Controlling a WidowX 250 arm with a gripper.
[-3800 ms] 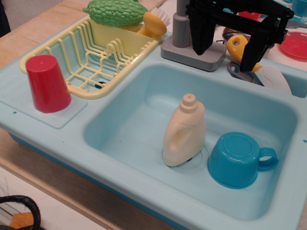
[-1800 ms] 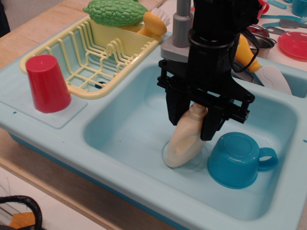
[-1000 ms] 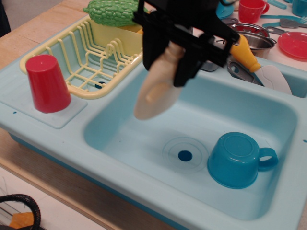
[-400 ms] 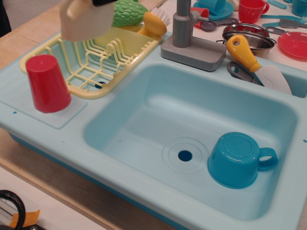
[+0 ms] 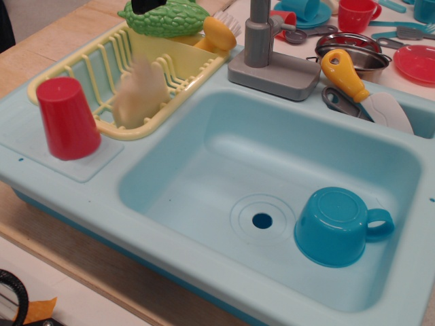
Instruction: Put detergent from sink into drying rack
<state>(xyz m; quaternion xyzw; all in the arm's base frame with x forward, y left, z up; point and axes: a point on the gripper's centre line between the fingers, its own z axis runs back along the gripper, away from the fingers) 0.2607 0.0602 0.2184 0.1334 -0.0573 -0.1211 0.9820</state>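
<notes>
The cream detergent (image 5: 139, 95) shows as a motion-blurred shape inside the pale yellow drying rack (image 5: 75, 58), at its near right part, roughly upright. Nothing holds it. Only a small black sliver of my gripper (image 5: 141, 5) shows at the top edge, in front of the green vegetable; its fingers are out of view. The light blue sink (image 5: 204, 170) holds no detergent; its round drain hole (image 5: 262, 220) is uncovered.
A blue mug (image 5: 336, 226) lies upside down in the sink's right part. A red cup (image 5: 66, 117) stands upside down left of the rack. A green bumpy vegetable (image 5: 166, 17) lies on the rack's far end. The grey faucet (image 5: 262, 41) and utensils stand behind the sink.
The gripper lifted the detergent out of the sink and carried it left over the rack. The detergent is now down in the rack, free of the gripper, which has risen almost out of view.
</notes>
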